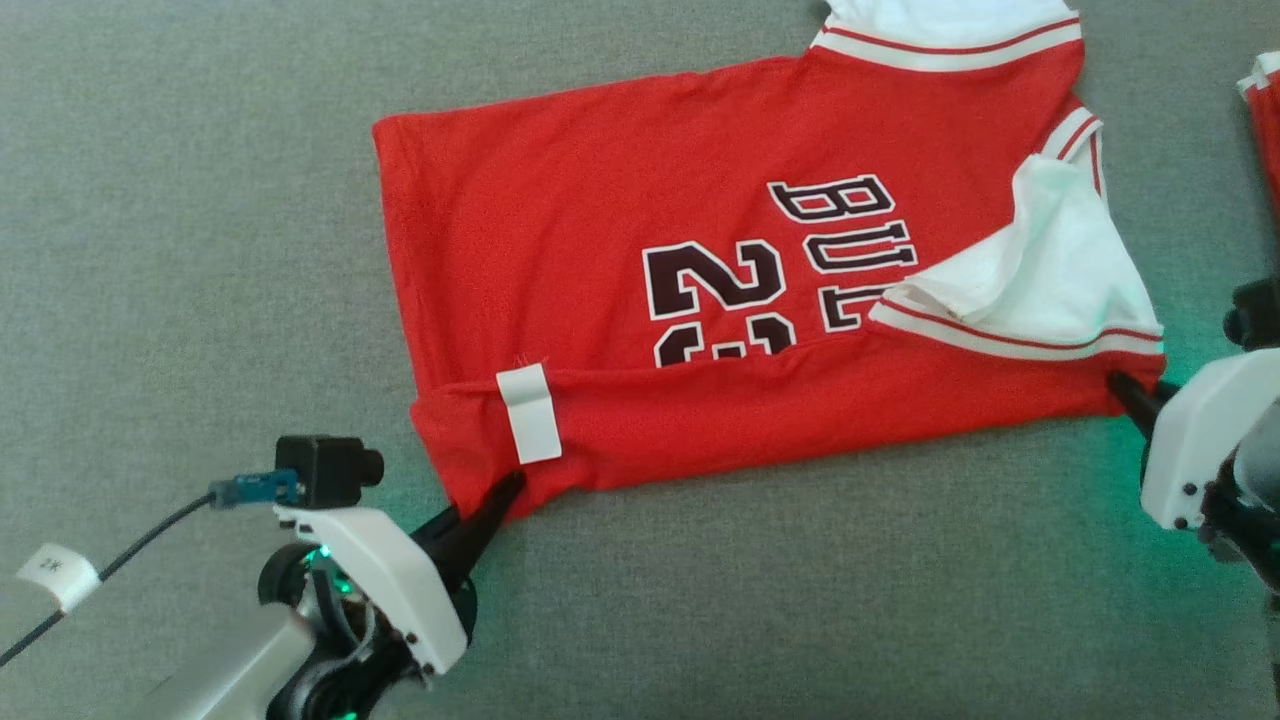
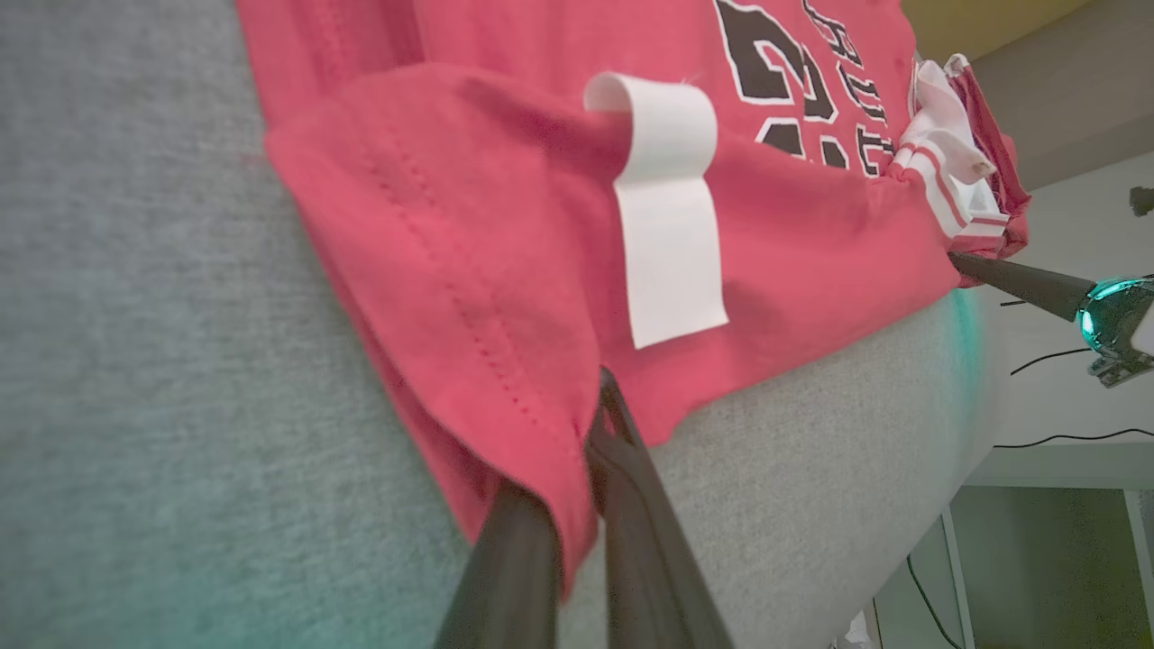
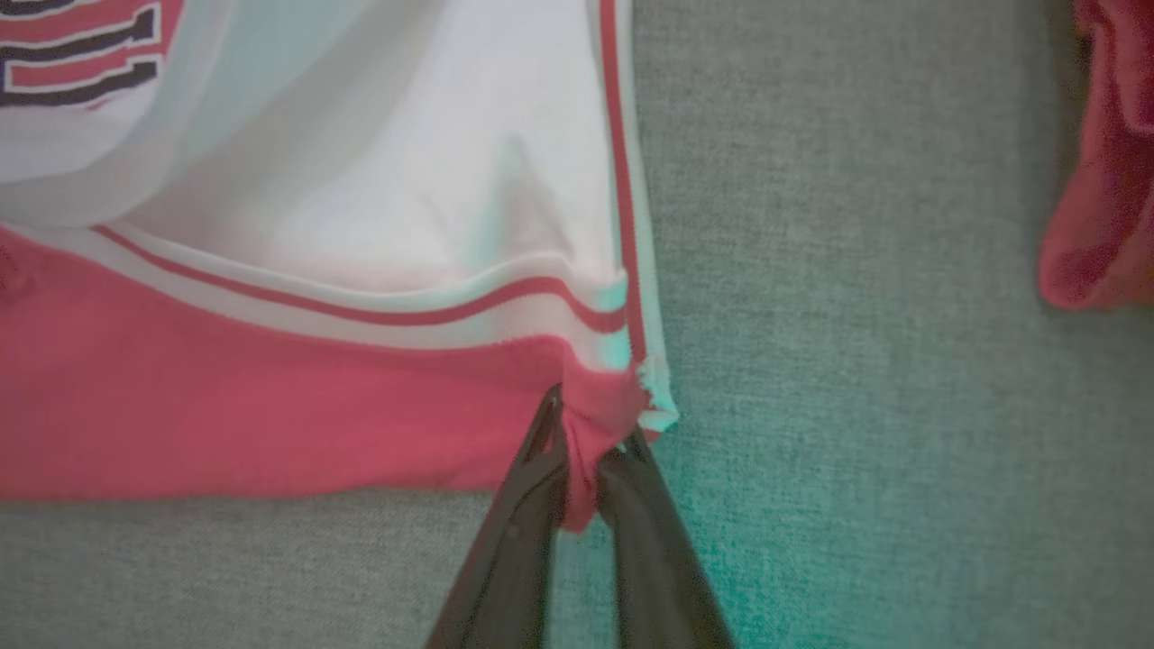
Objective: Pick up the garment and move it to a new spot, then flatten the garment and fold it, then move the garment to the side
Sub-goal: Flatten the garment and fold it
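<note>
The left tool [image 1: 506, 488] has its fingers closed together on the near left corner of the garment [image 1: 600, 250], with red hem cloth pinched between them. In the left wrist view the cloth drapes over one finger [image 2: 509, 568]. The right tool [image 1: 1122, 384] is clamped on the near right corner, just below the striped sleeve band [image 1: 1020, 335]. The right wrist view shows a tuck of red cloth squeezed between its two fingertips.

The garment, a red jersey with black lettering, lies on the grey cloth-covered desk [image 1: 200, 200], in the upper middle of the head view. Its near long edge is folded over onto the body as a strip running from one tool to the other. A white label [image 1: 530, 412] lies on that strip close to the left tool. The white sleeve [image 1: 1060, 240] is turned over part of the lettering.

Bare desk lies to the left of the garment and in front of it. A second red item [image 1: 1265, 120] sits at the right edge, near the sleeve but apart from it. The top of the head view cuts off the garment's far end.
</note>
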